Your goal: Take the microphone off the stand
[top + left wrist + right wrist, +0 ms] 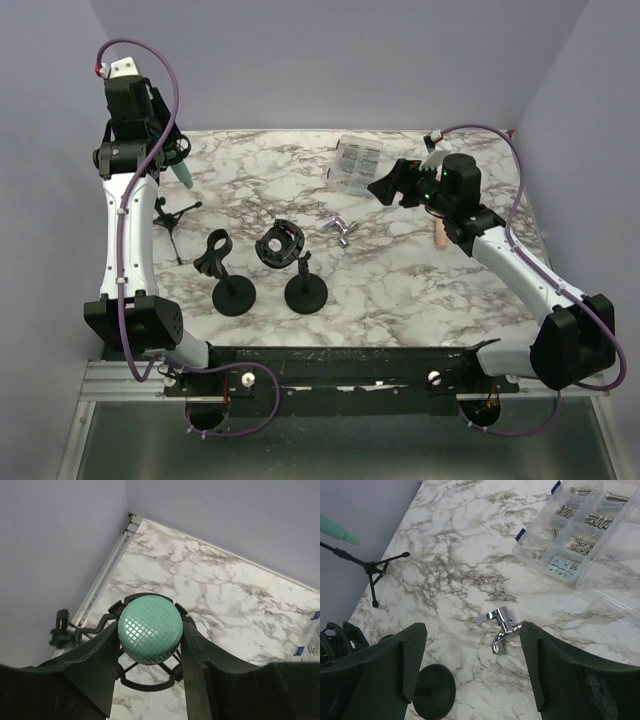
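A microphone with a teal mesh head (150,629) sits between the fingers of my left gripper (150,647), which is shut on it. In the top view the left gripper (168,150) is raised at the table's far left, and the microphone's teal handle (184,174) points down out of it. The small black tripod stand (170,215) is just below. Its black ring holder (145,682) shows under the head; I cannot tell whether the handle still passes through it. My right gripper (386,187) is open and empty above the table (472,665).
Two black round-base stands (232,293) (305,292) stand at the table's front middle. A chrome tap (500,627) lies between the right fingers' line of sight. A clear box of screws (580,535) sits at the back. A pink object (439,234) lies by the right arm.
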